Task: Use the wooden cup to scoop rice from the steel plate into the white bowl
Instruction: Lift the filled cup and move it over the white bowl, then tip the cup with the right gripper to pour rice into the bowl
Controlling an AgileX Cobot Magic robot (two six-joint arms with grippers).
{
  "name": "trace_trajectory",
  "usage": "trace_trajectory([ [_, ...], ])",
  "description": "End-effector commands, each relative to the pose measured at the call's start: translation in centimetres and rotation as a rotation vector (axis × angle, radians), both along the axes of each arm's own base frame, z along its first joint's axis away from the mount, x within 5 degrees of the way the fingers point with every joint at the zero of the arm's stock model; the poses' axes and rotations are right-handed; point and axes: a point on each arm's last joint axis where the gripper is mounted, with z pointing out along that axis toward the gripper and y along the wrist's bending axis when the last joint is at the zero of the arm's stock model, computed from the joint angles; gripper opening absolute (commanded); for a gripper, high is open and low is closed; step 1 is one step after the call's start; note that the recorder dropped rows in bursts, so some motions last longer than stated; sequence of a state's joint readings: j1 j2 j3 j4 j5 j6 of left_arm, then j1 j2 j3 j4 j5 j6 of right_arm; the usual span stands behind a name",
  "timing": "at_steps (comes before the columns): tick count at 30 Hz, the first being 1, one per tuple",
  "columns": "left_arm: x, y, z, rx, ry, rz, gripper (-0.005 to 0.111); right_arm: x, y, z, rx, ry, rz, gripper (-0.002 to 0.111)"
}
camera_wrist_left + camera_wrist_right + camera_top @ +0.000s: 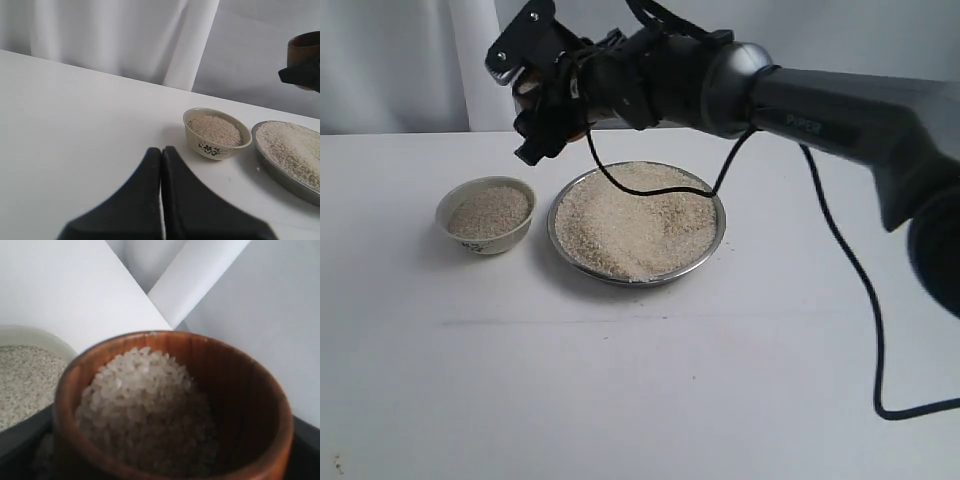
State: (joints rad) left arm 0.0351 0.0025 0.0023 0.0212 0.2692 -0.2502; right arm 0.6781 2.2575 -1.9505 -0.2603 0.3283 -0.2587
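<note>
Left hand (161, 150) is closest, well above the bench (620, 400), fingers pressed together on nothing, well apart from the white bowl (480, 241). Right hand (528, 100) is the nearer one, spread wide and clamped around the wooden cup (240, 390). The cup is upright, heaped with rice (145, 405) and raised about over the bowl-side rim of the steel plate (636, 283), so the bowl lies down and left of it. Bench is flat and white toward its far edge, and the bowl looks nearly full, so probably little room for the pour.

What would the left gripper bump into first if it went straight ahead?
Probably nothing close. The left gripper points across the table toward the white curtain. The bowl sits off to one side, though depth is unclear.
</note>
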Motion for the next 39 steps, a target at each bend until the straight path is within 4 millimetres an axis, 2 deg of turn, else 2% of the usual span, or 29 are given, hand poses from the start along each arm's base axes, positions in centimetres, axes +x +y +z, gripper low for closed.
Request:
trace_trajectory([
  [1,0.0,0.0,0.1,-0.006,-0.008,-0.004,0.000,0.3,2.7,-0.2,-0.099,-0.025,0.046,0.000],
  [3,0.0,0.0,0.1,-0.006,-0.008,-0.004,0.000,0.5,3.5,-0.3,-0.140,-0.051,0.053,0.000],
  [7,0.0,0.0,0.1,-0.006,-0.008,-0.004,0.000,1.0,5.1,-1.7,-0.220,-0.091,0.054,0.000],
  [14,0.0,0.0,0.1,-0.006,-0.008,-0.004,0.000,2.5,5.7,-4.5,-0.319,-0.155,0.052,0.000],
  [19,0.0,0.0,0.1,-0.006,-0.008,-0.004,0.000,2.4,6.0,-6.2,-0.456,-0.211,0.084,0.000],
  [30,0.0,0.0,0.1,-0.006,-0.008,-0.004,0.000,0.8,7.8,-6.2,-0.622,-0.329,0.208,0.000],
  [39,0.0,0.0,0.1,-0.006,-0.008,-0.004,0.000,0.7,8.0,-8.1,-0.784,-0.381,0.268,0.000],
])
